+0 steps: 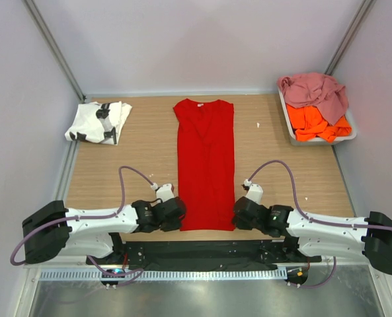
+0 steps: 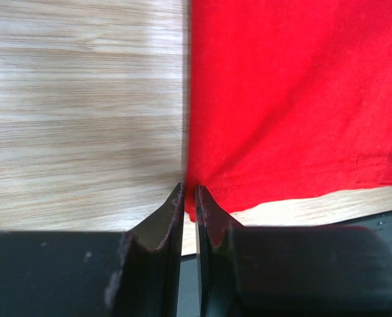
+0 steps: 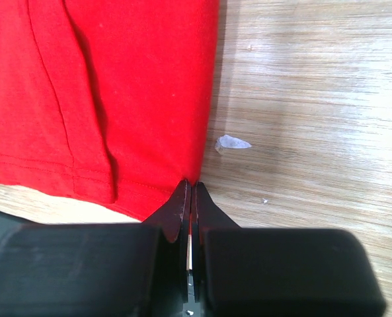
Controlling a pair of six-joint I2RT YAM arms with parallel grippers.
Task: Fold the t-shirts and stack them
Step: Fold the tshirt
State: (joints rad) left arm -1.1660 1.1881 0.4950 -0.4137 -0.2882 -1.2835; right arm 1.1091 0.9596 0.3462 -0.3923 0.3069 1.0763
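Observation:
The red t-shirt lies flat as a long narrow strip down the middle of the table, collar at the far end. My left gripper is at its near left hem corner. In the left wrist view the jaws are nearly together on the corner of the red cloth. My right gripper is at the near right hem corner, shut with red cloth pinched between the tips. A folded white t-shirt with black print lies at the far left.
A pale tray at the far right holds a crumpled pink t-shirt and an orange one. A small clear scrap lies on the wood just right of the red hem. Bare wood flanks the red strip.

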